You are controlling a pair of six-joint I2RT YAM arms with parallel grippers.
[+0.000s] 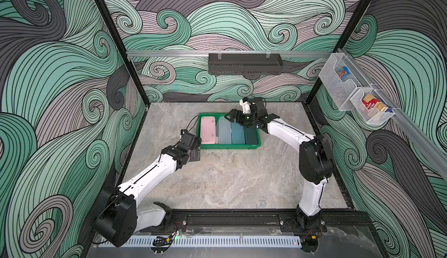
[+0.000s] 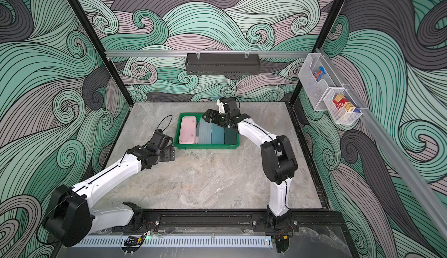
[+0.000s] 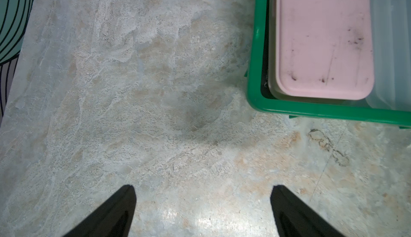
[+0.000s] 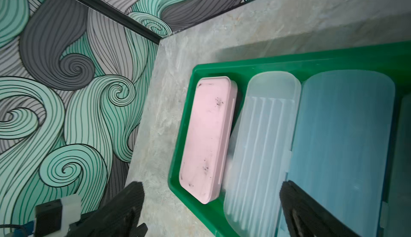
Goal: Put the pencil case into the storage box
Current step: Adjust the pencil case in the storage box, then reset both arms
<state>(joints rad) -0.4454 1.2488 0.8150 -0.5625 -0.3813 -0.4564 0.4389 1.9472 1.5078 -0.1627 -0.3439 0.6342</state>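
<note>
The left arm's black elbow (image 1: 113,216) sat closest. The left gripper (image 3: 202,185) hung with jaws spread wide and empty above the bare marble tabletop (image 1: 229,181), just beside the near-left corner of the green storage box (image 1: 228,146). Four cases lay side by side inside the box: a pink pencil case (image 1: 208,129), a frosted clear case (image 1: 224,133), a blue case (image 1: 237,133) and a dark teal case (image 1: 250,135). The right gripper (image 4: 211,183), equally wide apart and holding nothing, hovered over the box's far end.
</note>
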